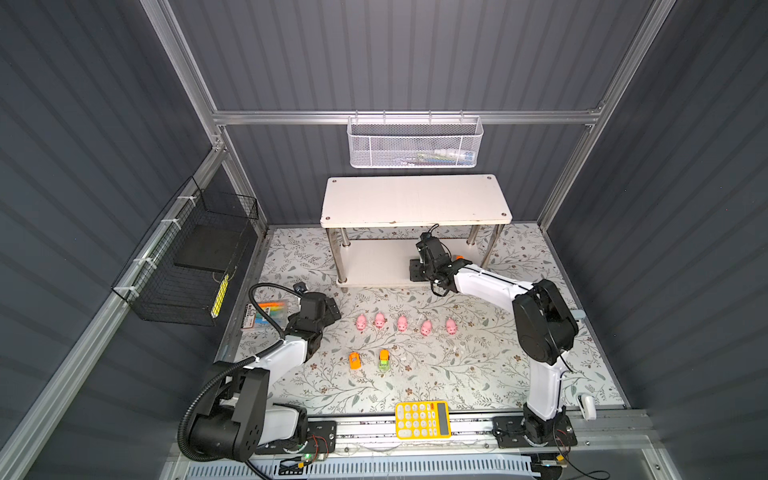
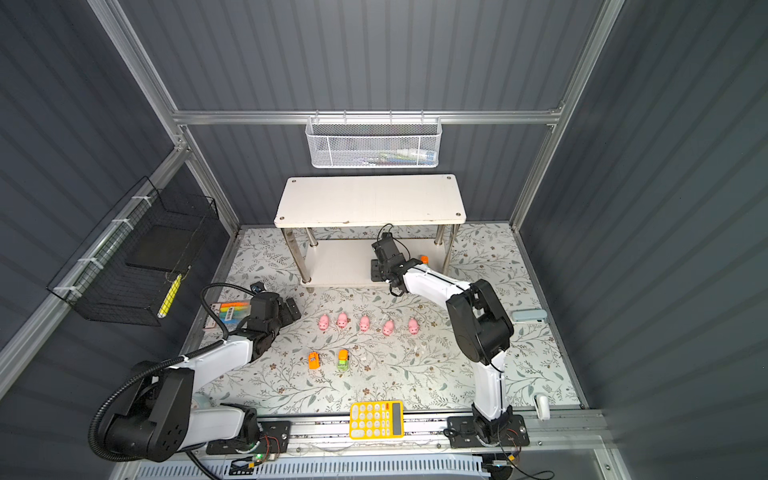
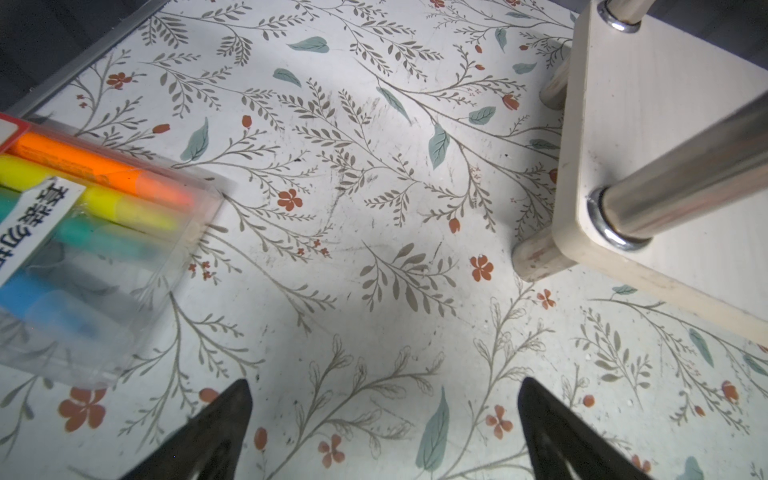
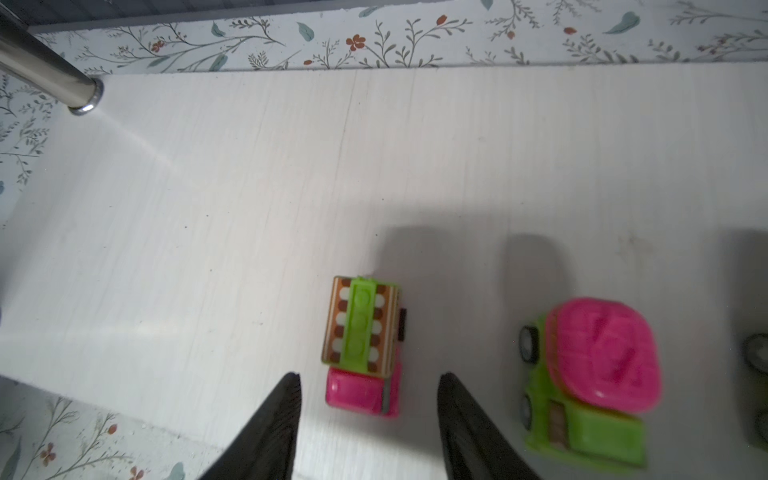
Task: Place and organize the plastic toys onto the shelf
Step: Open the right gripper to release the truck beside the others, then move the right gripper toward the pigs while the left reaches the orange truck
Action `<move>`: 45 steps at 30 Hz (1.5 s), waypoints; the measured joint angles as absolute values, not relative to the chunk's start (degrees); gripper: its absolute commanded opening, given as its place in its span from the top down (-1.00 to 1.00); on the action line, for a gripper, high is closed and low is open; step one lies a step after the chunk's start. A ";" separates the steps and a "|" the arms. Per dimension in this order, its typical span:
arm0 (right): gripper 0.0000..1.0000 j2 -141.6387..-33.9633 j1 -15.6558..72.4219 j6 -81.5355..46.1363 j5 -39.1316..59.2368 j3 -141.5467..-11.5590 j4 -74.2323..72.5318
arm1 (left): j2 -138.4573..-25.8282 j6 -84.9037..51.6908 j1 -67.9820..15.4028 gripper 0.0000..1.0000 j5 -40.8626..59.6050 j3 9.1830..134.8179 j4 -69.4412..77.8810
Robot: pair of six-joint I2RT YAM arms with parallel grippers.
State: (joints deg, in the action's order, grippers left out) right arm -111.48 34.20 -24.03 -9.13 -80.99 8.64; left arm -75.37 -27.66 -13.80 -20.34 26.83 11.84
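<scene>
Presently right gripper (image 4: 370,374) part-open, straddling pink-cab truck (image 4: 361,345) without touching, on lower board of shelf (image 4: 208,187), about the middle. Left gripper (image 3: 385,380) wide, empty, over floral mat (image 3: 374,208). Five pigs (image 1: 402,323) rowed on mat, nearer than shelf.

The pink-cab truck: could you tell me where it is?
Right wrist view: the truck stands on the shelf's lower board between the right tool's tips, beside a green mixer.

In the right wrist view a frame edge cuts off one vehicle (image 4: 757,353), leaving only dark wheels. In both top views, right of centre, the right arm (image 1: 490,286) hides the toys on the lower board of the shelf (image 1: 374,264), except an orange speck (image 1: 459,257). The contents of the mesh basket (image 1: 415,145) blur.
</scene>
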 measured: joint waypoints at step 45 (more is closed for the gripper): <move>-0.33 -55.72 45.43 -31.05 -13.06 -37.10 16.95 | -52.82 -53.43 -49.50 -0.99 -24.23 29.50 -30.57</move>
State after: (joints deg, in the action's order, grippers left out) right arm -55.72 45.43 -31.05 -13.06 -37.10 16.95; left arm -52.82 -53.43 -49.50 -24.23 29.50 -30.57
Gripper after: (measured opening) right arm 0.662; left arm 0.997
